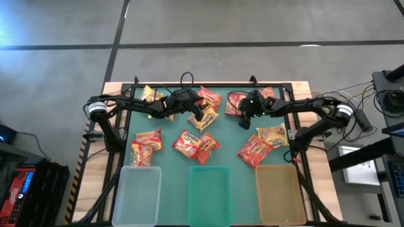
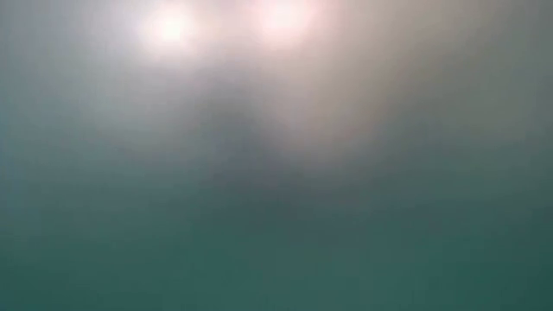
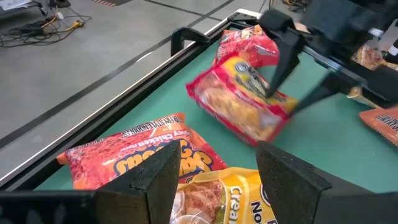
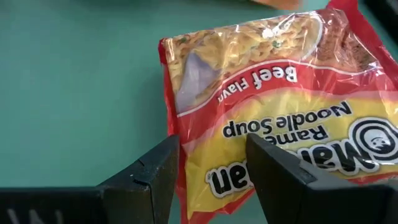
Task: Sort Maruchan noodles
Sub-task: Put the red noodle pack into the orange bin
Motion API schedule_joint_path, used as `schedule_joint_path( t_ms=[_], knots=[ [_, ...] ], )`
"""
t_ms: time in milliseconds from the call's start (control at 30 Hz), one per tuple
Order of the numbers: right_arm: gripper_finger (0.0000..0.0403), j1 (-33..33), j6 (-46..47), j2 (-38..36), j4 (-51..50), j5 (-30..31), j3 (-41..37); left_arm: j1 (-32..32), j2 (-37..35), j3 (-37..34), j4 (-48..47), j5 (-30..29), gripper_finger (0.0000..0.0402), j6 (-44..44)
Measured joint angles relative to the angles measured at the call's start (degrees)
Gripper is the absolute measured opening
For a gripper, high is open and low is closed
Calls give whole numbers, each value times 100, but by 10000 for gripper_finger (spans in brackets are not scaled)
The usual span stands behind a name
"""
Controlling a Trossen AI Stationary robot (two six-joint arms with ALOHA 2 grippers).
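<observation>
Both arms reach inward along the table's far edge. The right gripper is over the edge of a beef packet, fingers apart. The left gripper, fingers apart, hovers over packets at far centre.

Noodle packets: thin plastic film, crinkled, glossy, catching light along the creases. The Beef Flavor packet had a clear window over a printed red and yellow face. Bench: pale bare wood at the edges, with a matt, smooth green mat set in a dark frame. Three trays: translucent plastic with a dull, frosted look. Left hand and right hand: fingers of matt black plastic, flat-faced, faintly grainy. Floor: smooth grey concrete.
</observation>
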Motion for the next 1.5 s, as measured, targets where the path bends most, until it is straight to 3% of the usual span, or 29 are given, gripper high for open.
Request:
schedule_joint_path(
  t_ms=[167, 333, 467, 733, 1000, 1500],
  knots=[
    [176, 325, -166, -80, 72, -559, -19, 0, 0, -2, -1, 1, 194, 139],
    [176, 437, 307, -209, 98, -551, 24, -13, 82, -2, 81, 21, 194, 150],
    [176, 432, 682, -447, 64, -480, 71, -51, 392, -7, 540, 391, 194, 142],
    [176, 414, 1809, -932, -791, 540, 95, -210, 1091, 366, 1047, 566, 194, 135],
    [176, 341, 3218, -818, -971, 229, 75, -474, 1735, 955, 998, 566, 194, 158],
    [176, -141, 4079, -333, -394, 340, -14, -508, 1928, 1430, 91, 396, 194, 625]
  ],
)
